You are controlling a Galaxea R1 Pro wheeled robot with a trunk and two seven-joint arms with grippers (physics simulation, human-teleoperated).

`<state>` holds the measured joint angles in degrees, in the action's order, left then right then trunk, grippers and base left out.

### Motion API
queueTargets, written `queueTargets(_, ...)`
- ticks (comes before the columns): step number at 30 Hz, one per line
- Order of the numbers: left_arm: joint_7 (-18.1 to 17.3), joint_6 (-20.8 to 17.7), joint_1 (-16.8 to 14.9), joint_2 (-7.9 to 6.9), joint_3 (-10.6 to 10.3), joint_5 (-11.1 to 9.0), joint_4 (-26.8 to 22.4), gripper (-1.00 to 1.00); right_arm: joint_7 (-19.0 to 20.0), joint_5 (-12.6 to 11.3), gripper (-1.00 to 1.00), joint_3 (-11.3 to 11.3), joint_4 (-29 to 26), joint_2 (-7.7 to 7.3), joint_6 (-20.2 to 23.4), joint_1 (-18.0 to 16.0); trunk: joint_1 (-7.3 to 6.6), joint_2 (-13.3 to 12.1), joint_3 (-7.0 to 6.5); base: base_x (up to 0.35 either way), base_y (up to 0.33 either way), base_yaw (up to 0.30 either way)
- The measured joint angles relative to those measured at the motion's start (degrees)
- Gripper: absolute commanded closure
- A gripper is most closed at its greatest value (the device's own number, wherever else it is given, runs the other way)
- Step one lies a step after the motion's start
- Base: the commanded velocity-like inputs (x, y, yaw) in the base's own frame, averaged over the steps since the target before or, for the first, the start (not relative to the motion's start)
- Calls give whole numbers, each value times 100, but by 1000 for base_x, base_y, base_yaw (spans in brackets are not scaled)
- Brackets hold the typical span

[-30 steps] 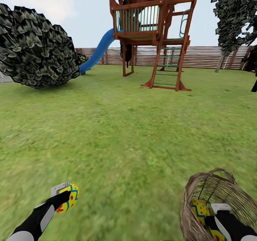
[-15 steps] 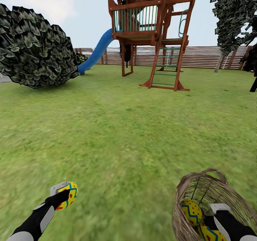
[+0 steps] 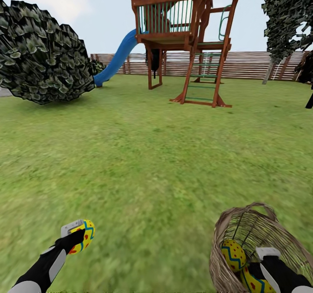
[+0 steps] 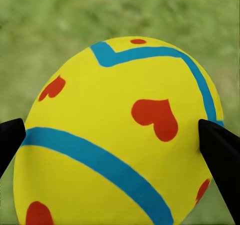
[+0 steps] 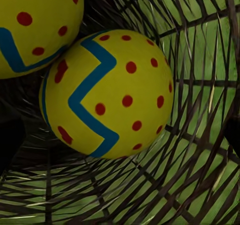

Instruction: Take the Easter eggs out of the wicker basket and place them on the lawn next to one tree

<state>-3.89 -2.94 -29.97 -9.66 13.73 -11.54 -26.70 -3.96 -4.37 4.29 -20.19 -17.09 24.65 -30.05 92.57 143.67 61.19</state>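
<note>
Our view has tilted slightly; left end effector clamps one Easter egg, smooth, slippery, best gripped mid-girth; right end effector is open at the basket.

Wooden playset with blue slide, far side of lawn. Slatted brown fence behind. Dark mottled bush at left edge; pale sky.

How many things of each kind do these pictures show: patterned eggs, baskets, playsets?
Yellow eggs with blue bands and red marks: 3, one in the left gripper, two in the basket.
Brown woven wicker basket: 1
Wooden playset with blue slide: 1
Total: 5
</note>
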Motion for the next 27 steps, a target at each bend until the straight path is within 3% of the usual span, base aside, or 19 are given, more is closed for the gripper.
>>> queueTargets(17, 0, 0, 1, 14, -5, 1, 3, 100, 0, 0, -100, 0, 0, 1, -1, 0, 44, 23, 377, 0, 0, 0)
queueTargets(27, 20, 17, 1, -3, 4, 15, 44, 100, -1, 1, -100, 0, 2, 0, 0, 0, 41, 24, 378, 95, -17, 0)
